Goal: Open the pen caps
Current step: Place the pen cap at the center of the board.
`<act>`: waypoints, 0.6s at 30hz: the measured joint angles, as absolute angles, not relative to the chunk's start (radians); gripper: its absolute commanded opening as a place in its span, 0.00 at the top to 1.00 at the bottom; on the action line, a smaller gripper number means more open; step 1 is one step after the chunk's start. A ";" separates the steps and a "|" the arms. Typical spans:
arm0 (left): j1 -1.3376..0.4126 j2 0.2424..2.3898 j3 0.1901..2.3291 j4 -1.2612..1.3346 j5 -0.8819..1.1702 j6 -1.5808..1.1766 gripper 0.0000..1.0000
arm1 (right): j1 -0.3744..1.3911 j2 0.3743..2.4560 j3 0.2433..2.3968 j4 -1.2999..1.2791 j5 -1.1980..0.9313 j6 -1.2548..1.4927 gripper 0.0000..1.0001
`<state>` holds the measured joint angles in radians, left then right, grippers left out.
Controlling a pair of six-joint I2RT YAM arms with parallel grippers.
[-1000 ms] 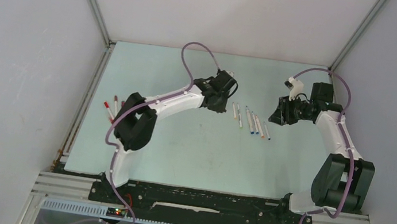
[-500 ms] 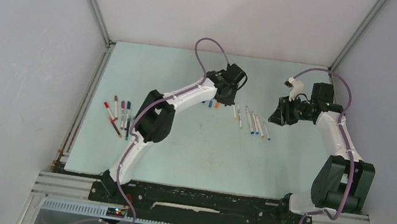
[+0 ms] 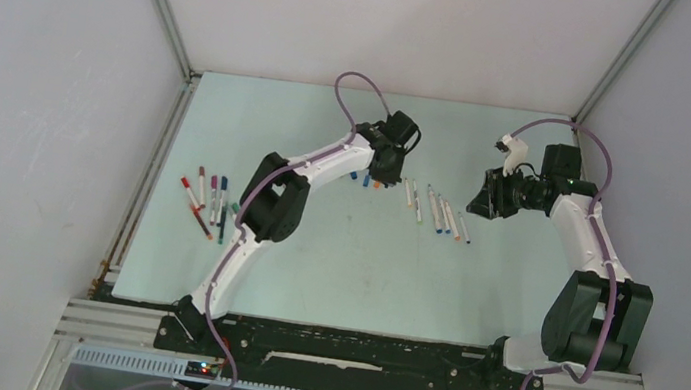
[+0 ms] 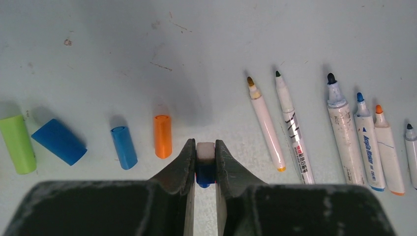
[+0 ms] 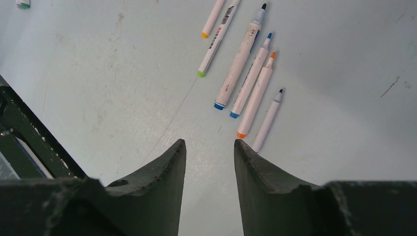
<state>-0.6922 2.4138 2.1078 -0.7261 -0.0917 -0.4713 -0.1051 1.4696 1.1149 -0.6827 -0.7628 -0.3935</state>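
In the left wrist view, loose pen caps lie on the table: a green one (image 4: 17,144), two blue ones (image 4: 59,141) (image 4: 124,147) and an orange one (image 4: 163,136). My left gripper (image 4: 205,147) hovers just right of them, shut on a small blue cap with a white end (image 4: 205,160). From above, the left gripper (image 3: 388,165) is next to the caps (image 3: 367,178). A row of uncapped white pens (image 4: 339,132) (image 3: 440,211) (image 5: 248,73) lies to the right. My right gripper (image 5: 210,144) (image 3: 478,200) is open and empty, above the table beside the row.
Several capped pens (image 3: 205,199) lie near the table's left edge. White walls close in the table on the left, far and right sides.
The left arm has stretched out and its gripper has shifted slightly, uncovering the loose caps beneath it. The right arm has not moved.
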 measured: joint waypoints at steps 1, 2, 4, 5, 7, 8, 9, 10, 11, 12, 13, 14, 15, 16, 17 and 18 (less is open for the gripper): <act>-0.690 2.415 2.108 -0.725 -0.088 -0.471 0.87 | -0.105 1.470 1.115 -0.684 -0.764 -0.394 0.57; -0.688 2.416 2.108 -0.723 -0.080 -0.472 0.87 | -0.105 1.470 1.115 -0.684 -0.764 -0.394 0.57; -0.685 2.418 2.108 -0.720 -0.071 -0.474 0.85 | -0.105 1.470 1.115 -0.685 -0.765 -0.394 0.57; -0.683 2.420 2.109 -0.719 -0.067 -0.477 0.84 | -0.106 1.470 1.115 -0.685 -0.765 -0.394 0.57; -0.680 2.424 2.112 -0.719 -0.058 -0.482 0.83 | -0.107 1.470 1.115 -0.686 -0.765 -0.394 0.57; -0.678 2.426 2.112 -0.717 -0.053 -0.482 0.82 | -0.107 1.470 1.115 -0.686 -0.766 -0.395 0.57; -0.677 2.429 2.116 -0.718 -0.048 -0.485 0.81 | -0.107 1.470 1.115 -0.686 -0.768 -0.395 0.57; -0.676 2.434 2.121 -0.717 -0.046 -0.488 0.80 | -0.107 1.470 1.114 -0.687 -0.768 -0.396 0.57; -0.675 2.437 2.123 -0.716 -0.044 -0.489 0.78 | -0.107 1.470 1.114 -0.687 -0.769 -0.397 0.57; -0.674 2.439 2.123 -0.715 -0.041 -0.490 0.77 | -0.107 1.470 1.114 -0.687 -0.772 -0.397 0.57; -0.673 2.440 2.123 -0.715 -0.040 -0.492 0.77 | -0.107 1.470 1.114 -0.687 -0.773 -0.397 0.57; -0.672 2.441 2.123 -0.715 -0.040 -0.493 0.77 | -0.107 1.470 1.114 -0.687 -0.774 -0.398 0.57; -0.671 2.442 2.123 -0.715 -0.039 -0.496 0.77 | -0.107 1.470 1.114 -0.687 -0.775 -0.398 0.57; -0.671 2.443 2.123 -0.715 -0.038 -0.497 0.76 | -0.107 1.470 1.114 -0.687 -0.775 -0.398 0.57; -0.671 2.443 2.123 -0.716 -0.038 -0.497 0.76 | -0.107 1.470 1.114 -0.687 -0.775 -0.399 0.57; -0.670 2.444 2.123 -0.716 -0.038 -0.497 0.74 | -0.107 1.470 1.114 -0.687 -0.776 -0.400 0.57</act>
<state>-0.6704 2.4435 2.1231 -0.7158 -0.0376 -0.4969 -0.1074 1.4696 1.1145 -0.6872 -0.7757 -0.4004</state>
